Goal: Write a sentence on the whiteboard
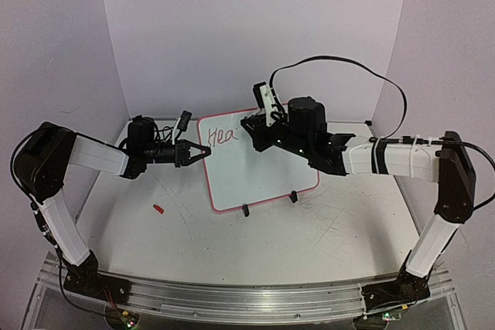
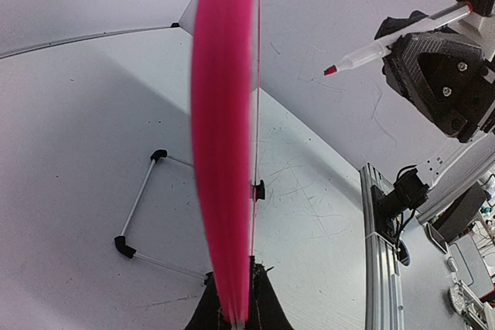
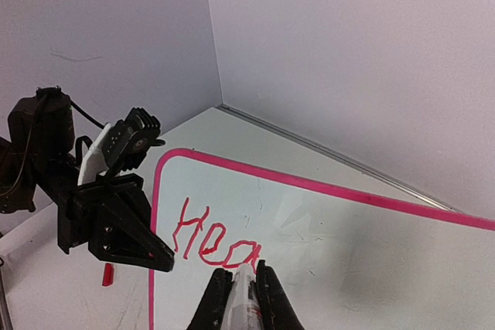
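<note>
The whiteboard [image 1: 259, 171], white with a pink rim, stands tilted on two black clip feet mid-table. Red letters reading "Hea" [image 1: 223, 137] sit at its top left. My left gripper [image 1: 203, 150] is shut on the board's left edge. In the left wrist view that pink rim [image 2: 224, 152] runs edge-on up from the jaws of the left gripper [image 2: 236, 316]. My right gripper [image 1: 249, 125] is shut on a white marker [image 3: 246, 291] whose tip is held clear of the board. The marker [image 2: 394, 40] shows its red tip in the left wrist view.
A small red cap [image 1: 158, 209] lies on the table left of the board. A wire stand [image 2: 139, 206] props the board from behind. Purple walls close the back and sides. An aluminium rail [image 1: 232, 299] runs along the near edge.
</note>
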Action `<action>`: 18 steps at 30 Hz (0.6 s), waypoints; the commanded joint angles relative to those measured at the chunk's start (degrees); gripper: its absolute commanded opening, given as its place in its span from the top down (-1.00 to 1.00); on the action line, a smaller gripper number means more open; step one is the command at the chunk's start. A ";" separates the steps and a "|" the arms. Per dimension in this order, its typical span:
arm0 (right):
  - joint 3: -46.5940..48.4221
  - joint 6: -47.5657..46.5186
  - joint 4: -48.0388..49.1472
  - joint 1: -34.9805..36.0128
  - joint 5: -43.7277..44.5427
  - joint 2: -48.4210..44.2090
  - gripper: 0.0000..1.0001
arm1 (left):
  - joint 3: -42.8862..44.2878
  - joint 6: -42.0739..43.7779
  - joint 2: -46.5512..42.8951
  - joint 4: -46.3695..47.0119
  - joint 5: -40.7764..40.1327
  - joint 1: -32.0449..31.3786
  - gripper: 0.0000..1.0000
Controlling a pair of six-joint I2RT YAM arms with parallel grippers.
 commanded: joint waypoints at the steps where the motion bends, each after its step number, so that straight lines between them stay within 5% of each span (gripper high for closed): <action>1: 2.56 -2.06 0.38 -0.21 0.40 0.72 1.00 | 1.90 5.56 -0.92 -0.51 -4.22 0.11 1.00; 18: 4.19 -4.94 -0.24 0.77 0.43 3.28 1.00 | 2.13 5.58 -0.50 -0.90 -4.17 0.14 1.00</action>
